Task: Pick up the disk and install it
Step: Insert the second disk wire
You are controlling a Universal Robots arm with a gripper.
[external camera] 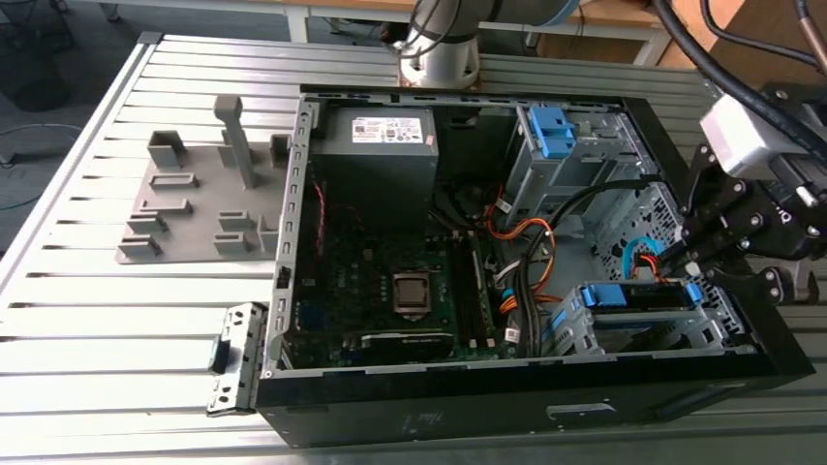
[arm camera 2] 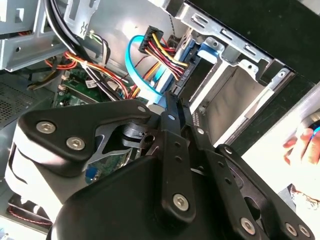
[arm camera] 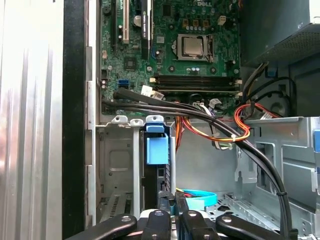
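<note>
the disk point(external camera: 633, 295) sat on edge in the drive cage point(external camera: 704, 334) of the open computer case point(external camera: 427, 412) on the worktop point(external camera: 77, 320), its long axis along the near wall and its blue tab end toward the motherboard point(external camera: 375, 281). the pincer point(external camera: 672, 275) met its cabled end; whether it gripped, i couldn't tell.

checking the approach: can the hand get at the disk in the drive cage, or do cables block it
Probably yes: the hand sits right at the disk, and the black cables pass beside it, not between them.
</note>
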